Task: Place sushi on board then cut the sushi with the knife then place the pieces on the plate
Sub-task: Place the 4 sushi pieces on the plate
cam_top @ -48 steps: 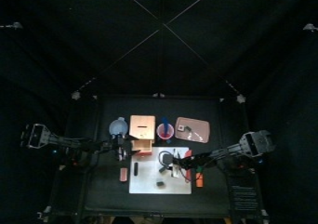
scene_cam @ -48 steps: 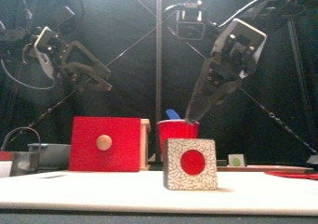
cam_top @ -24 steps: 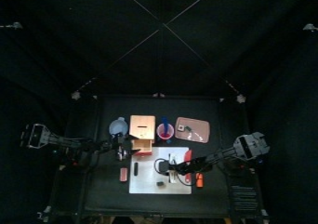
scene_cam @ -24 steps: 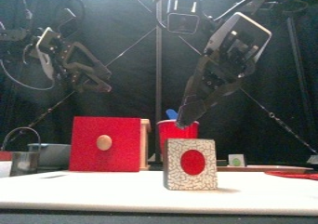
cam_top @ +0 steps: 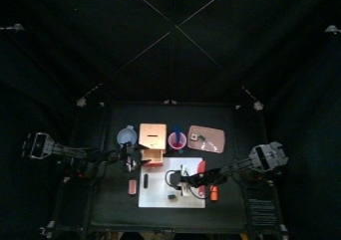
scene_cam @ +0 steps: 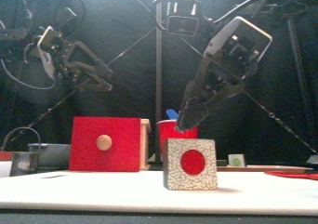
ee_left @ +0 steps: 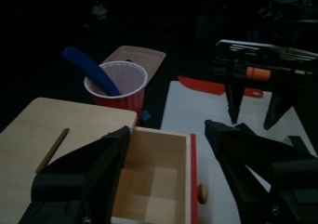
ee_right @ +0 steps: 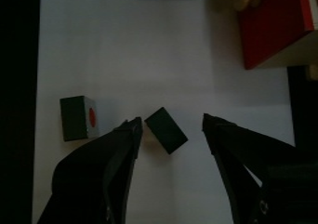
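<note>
Right wrist view looks straight down on the white cutting board, where two pieces of the sushi roll lie apart from each other. One sushi piece is a small dark block, and its long axis runs at a slant across the board. The right gripper hangs above it with its jaws spread wide, one on each side of the block; whether they touch it cannot be told. The second sushi piece lies outside the jaws, squarer to the board's edges, dark green on top with a round red centre on one white side.

From the front view a sushi block stands upright on the board — white speckled face, round red centre turned toward the bench's front edge — nearer that edge than the right gripper. It is the second of the two pieces.

Behind it stands the wooden box with its red drawer front, and beside that the red cup holding the blue knife. The pink tray lies on the bench behind the board, right of the cup.

The left gripper hovers over the wooden box, jaws well apart and holding nothing.
</note>
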Controlling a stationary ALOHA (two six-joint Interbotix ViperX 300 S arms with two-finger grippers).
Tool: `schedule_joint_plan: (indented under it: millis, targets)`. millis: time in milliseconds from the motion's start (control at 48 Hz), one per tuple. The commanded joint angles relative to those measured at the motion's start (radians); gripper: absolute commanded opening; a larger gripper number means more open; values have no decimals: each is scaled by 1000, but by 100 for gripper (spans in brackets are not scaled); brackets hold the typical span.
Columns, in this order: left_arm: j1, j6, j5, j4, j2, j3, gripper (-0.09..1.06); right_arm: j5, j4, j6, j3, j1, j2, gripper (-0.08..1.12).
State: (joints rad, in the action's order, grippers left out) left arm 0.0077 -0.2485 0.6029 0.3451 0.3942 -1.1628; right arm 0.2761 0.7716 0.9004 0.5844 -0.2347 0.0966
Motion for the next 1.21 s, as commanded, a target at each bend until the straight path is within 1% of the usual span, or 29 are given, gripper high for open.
schedule_joint_plan:
  millis: [21,396,479,646,771,875,979,1125,1208]
  targets:
    - [3,-2,5,0,0,25,97,-8,3,-2,-6,0,0,89]
    - [5,-2,5,0,0,18,97,-31,18,-2,-21,5,43,87]
    - [5,-2,5,0,0,17,97,-43,14,-2,-26,5,51,83]
    - [8,-2,5,0,0,9,97,-31,0,0,-35,6,52,70]
    - [11,-2,3,0,0,9,97,26,-29,0,-32,6,35,68]
    - [11,-2,5,0,0,6,97,101,-55,2,-18,6,-14,67]
    - [11,-2,5,-2,0,2,97,207,-94,2,18,11,-94,67]
    - [11,-2,5,0,0,-3,97,328,-150,12,101,55,-250,67]
    - [9,-2,5,0,0,-8,97,377,-190,15,156,107,-339,67]
